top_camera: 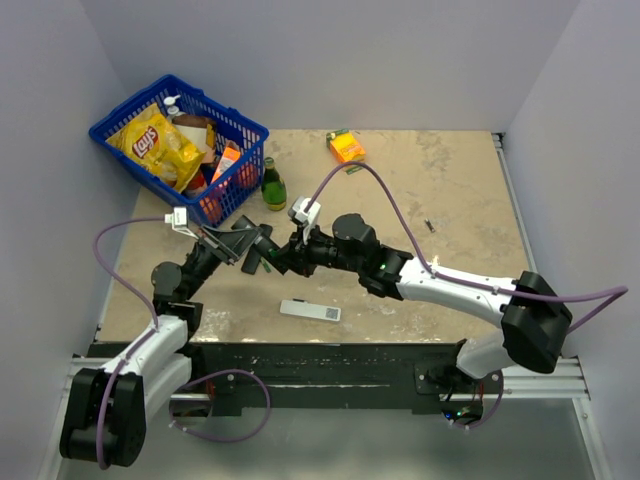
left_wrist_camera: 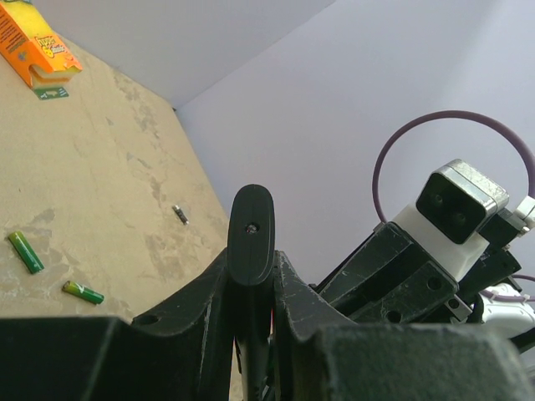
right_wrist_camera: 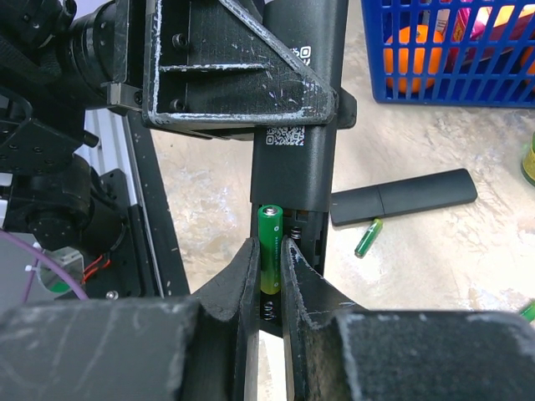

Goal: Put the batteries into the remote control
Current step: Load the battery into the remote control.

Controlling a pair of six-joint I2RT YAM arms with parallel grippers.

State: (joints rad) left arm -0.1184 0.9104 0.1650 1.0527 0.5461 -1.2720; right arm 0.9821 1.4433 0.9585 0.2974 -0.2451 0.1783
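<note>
Left pincer (left_wrist_camera: 251,280) clamps the remote control (right_wrist_camera: 294,167) up off the desk (left_wrist_camera: 100,167). Right pincer (right_wrist_camera: 269,267) pinches one battery (right_wrist_camera: 269,238) against the open bay (right_wrist_camera: 299,238). Not seated yet, spare batteries (left_wrist_camera: 26,251) loose below: early going, I'd judge.

We see the remote control (right_wrist_camera: 299,159) as smooth, matt black plastic, with a white printed sticker (right_wrist_camera: 284,136) that looks like paper. Against the remote control, the battery (right_wrist_camera: 269,230) has a glossy green wrap. The left gripper (left_wrist_camera: 251,267) and right gripper (right_wrist_camera: 269,257) look like hard black plastic, grainy and scuffed whitish along the edges. Below the remote control, the table (top_camera: 450,200) is tan, matt and blotchy, worn in pale patches. Beyond the remote control, the basket (top_camera: 100,130) is shiny blue plastic lattice, the chip bag (top_camera: 160,148) is glossy yellow, and the bottle (top_camera: 272,186) looks like green glass.
</note>
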